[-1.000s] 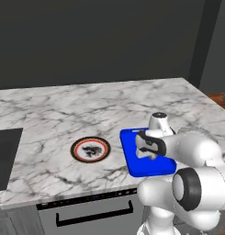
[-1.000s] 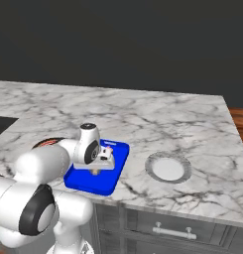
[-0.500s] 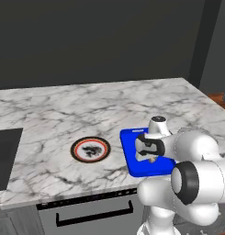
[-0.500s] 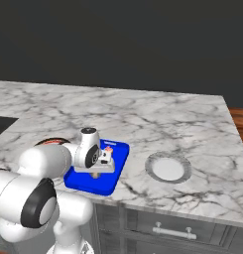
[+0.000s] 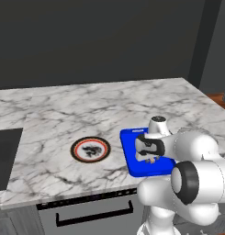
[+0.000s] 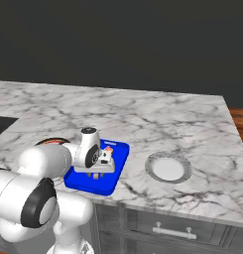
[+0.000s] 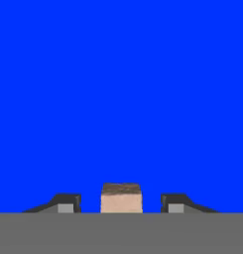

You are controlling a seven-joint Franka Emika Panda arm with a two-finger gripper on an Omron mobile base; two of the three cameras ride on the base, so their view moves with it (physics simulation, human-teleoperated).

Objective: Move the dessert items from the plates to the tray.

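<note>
Broadly, spreads as a marble counter (image 5: 63, 110) with plenty of bare room to either side and behind. Drops off at the front edge just past the tray, so better to retreat upward than back toward the robot. Holds the blue tray (image 5: 130, 161) near that front edge, between the patterned plate (image 5: 90, 149) and the plain grey plate (image 6: 167, 167), both bare of desserts. Hangs low over the tray as a gripper (image 7: 121, 207), jaws parted, with blue showing between each finger tip and the tan-brown lump (image 7: 121, 194), so clamping nothing. Sits between the tips, that lump, down near the tray floor, though contact with it cannot be told. Shows what looks like the cupcake (image 6: 108, 148) on the tray's far part, just beside the hand. Reads as the last release of the task, all but finished. Calls next for a straight lift clear of the lump, with no sideways drift that might nudge it or the cupcake toward the low rim.
</note>
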